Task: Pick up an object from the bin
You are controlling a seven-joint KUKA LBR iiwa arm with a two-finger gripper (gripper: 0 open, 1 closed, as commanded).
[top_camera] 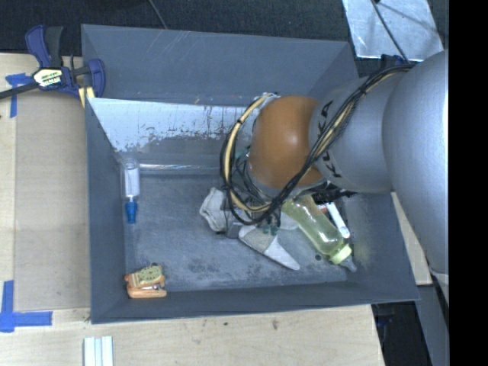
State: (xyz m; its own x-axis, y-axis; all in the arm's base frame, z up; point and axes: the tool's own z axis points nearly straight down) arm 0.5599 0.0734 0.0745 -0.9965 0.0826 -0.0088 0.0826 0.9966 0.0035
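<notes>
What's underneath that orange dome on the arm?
Poking out beneath: a crumpled white cloth, a pale flat wedge and a clear yellowish bottle. Anything directly under the dome is covered.

A single camera hangs above the grey metal bin (pixel 107 227) and looks down into it, tilted from the near side so the far wall's inner face shows broad. It sits close enough that the bin spans most of the view. The arm (pixel 396 136) enters from the right.

Heap at the middle of the bin (pixel 179 242): a crumpled pale grey wad (pixel 216 208); a flat whitish wedge (pixel 276 252) just below it, touching; a clear yellow-green bottle (pixel 316 231) on its side, slanting toward the lower right corner.
</notes>
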